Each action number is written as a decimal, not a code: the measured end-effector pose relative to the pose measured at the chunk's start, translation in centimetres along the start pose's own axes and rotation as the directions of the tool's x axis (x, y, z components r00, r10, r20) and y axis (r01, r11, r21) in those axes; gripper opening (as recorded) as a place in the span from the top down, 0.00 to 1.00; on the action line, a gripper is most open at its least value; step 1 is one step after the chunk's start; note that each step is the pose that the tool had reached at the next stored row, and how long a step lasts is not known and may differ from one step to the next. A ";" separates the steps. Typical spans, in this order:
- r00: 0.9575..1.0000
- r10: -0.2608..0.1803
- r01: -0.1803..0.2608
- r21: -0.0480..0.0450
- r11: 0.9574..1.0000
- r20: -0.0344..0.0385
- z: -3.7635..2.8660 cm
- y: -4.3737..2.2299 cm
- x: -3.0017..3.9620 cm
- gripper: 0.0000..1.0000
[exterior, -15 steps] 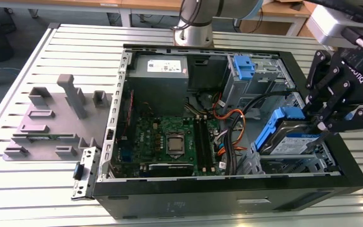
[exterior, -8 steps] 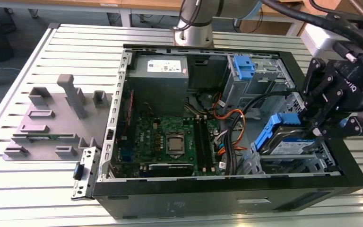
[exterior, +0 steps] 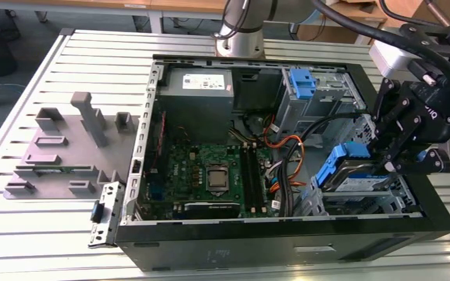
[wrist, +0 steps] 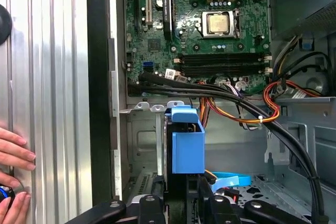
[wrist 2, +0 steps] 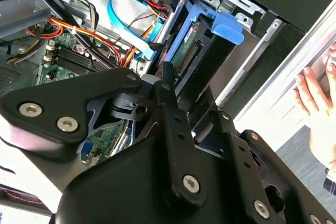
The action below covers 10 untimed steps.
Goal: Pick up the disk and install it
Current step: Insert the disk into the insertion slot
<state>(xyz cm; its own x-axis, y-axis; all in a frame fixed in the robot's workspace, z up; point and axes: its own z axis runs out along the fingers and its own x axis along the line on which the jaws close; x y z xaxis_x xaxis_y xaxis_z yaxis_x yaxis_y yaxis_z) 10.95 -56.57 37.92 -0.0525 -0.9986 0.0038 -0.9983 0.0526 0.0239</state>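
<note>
Disk: the disk [exterior: 355,174], a grey drive framed in blue rails, sits between the gripper's fingers. It is tilted, with its lower edge down in the drive cage and its blue tab end raised. In the first wrist view [wrist: 187,148] it appears edge-on.
Gripper: the gripper [exterior: 379,165] is closed on the disk, one finger on each side of it, as far as both wrist views show.
Step in hand: by my judgement the pick-up is done and the install is under way. The disk is partly in the cage but not lying flat or seated.
What seating calls for: as a judgement, the blue rails kept square to the cage walls, an even push, and clearance from the nearby cables.
Drive cage: the metal drive cage [exterior: 401,196] lies directly under the gripper, in a corner of the computer case [exterior: 287,237].
Cables: black cables [wrist: 236,100] and orange-red wires [wrist: 273,95] pass just beyond the disk.
Arm pose: the arm [exterior: 401,55] reaches in over the case and the wrist bends down, so the gripper points into the cage.
Motherboard: the motherboard [exterior: 209,170] lies farther out, on the case floor.
Person's hand: a person's hand [wrist: 13,153] rests on the table [exterior: 37,246] outside the case, off to one side of the gripper.
Farthest: a grey fixture [exterior: 61,146] stands well apart from the gripper, across the case.
</note>
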 end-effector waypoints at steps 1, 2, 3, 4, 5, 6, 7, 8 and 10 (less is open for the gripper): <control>1.000 0.000 0.000 0.000 1.000 0.000 -0.01 0.00 0.00 0.64; 1.000 0.000 0.000 0.000 1.000 0.000 -0.01 0.00 0.00 0.64; 1.000 0.000 0.000 0.000 1.000 0.000 -0.02 0.00 0.00 0.59; 1.000 0.000 0.000 0.000 1.000 0.000 -0.01 0.00 0.00 0.59; 1.000 0.000 0.000 0.000 1.000 0.000 0.00 0.00 -0.01 0.52; 1.000 0.000 0.000 0.000 1.000 0.000 0.00 0.00 0.00 0.52; 1.000 0.000 0.000 0.000 1.000 0.000 0.00 0.00 0.00 0.52; 1.000 0.000 0.000 0.000 1.000 0.000 0.02 0.00 -0.01 0.52; 1.000 0.000 0.000 0.000 1.000 0.000 0.11 0.00 -0.10 0.52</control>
<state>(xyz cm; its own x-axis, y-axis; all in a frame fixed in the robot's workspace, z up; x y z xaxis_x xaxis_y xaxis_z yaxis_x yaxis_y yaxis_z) 10.95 -56.47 37.81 -0.0525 -0.9986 0.0038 -0.9983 0.0526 0.0239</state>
